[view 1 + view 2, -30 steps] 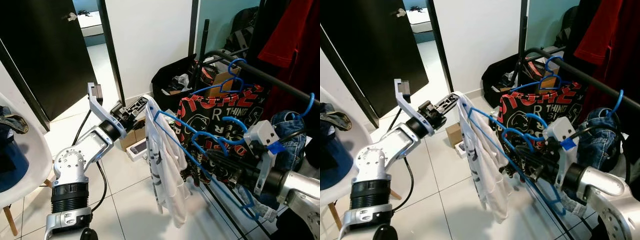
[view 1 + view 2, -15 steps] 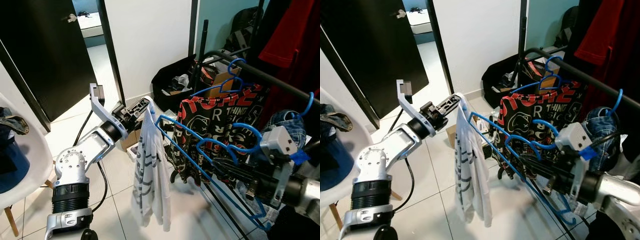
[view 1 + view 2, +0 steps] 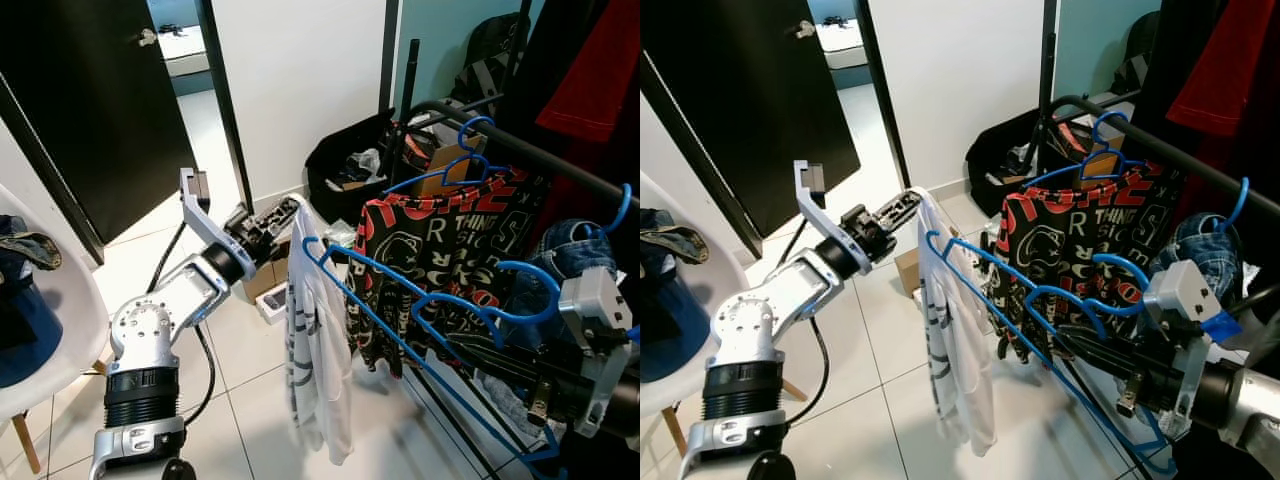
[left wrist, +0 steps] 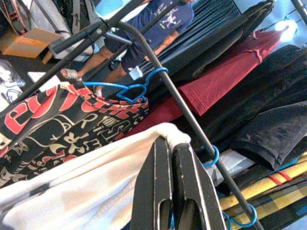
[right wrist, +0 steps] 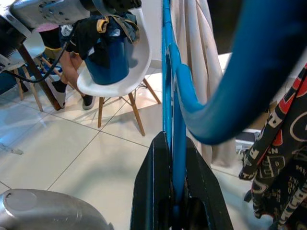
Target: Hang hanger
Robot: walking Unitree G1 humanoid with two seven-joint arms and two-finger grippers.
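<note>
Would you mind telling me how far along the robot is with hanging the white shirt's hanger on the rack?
Done: the blue hanger is picked up, but the white shirt is not on it yet. In hand: the right gripper is shut on the hanger's frame, and the left gripper pinches the shirt's top edge. Left: the hook hangs in the air short of the black rail, so it has yet to be lifted over it and released.
</note>
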